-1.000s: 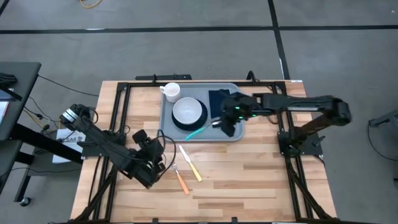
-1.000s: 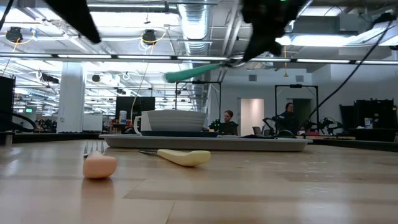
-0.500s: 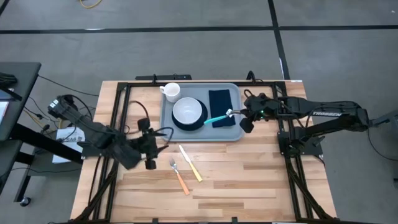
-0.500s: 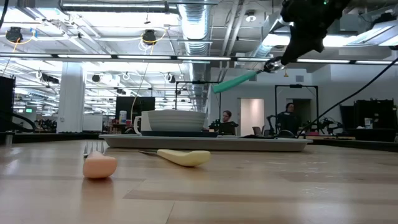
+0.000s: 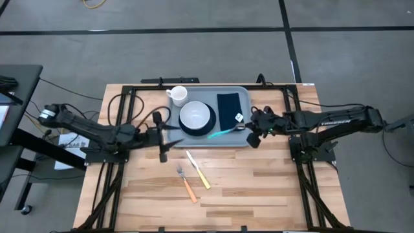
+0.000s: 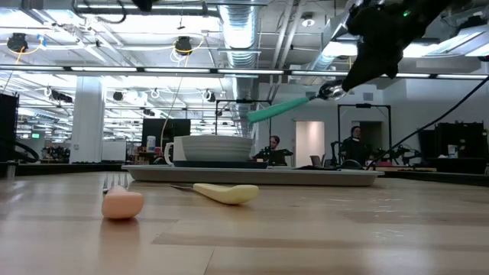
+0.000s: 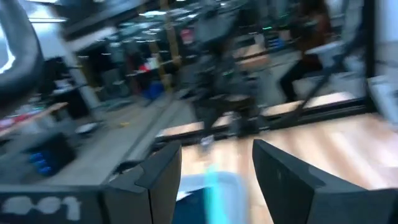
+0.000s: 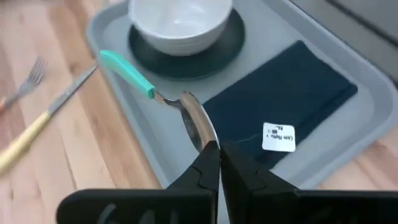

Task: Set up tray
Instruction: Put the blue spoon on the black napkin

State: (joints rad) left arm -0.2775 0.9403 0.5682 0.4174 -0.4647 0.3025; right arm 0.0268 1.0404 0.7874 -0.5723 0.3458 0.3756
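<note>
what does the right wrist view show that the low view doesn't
Only the right wrist view shows the dark napkin with its white tag, lying in the tray, and the right hand shut on the spoon's bowl. Only the low view shows the mug and people in the room behind. Both show the green-handled spoon, the bowl, the fork and the knife.

The tray (image 5: 208, 139) is crowded by a bowl (image 5: 196, 116), mug (image 5: 178, 95) and napkin (image 5: 229, 110); bare desk (image 5: 259, 181) is left toward the near right.
</note>
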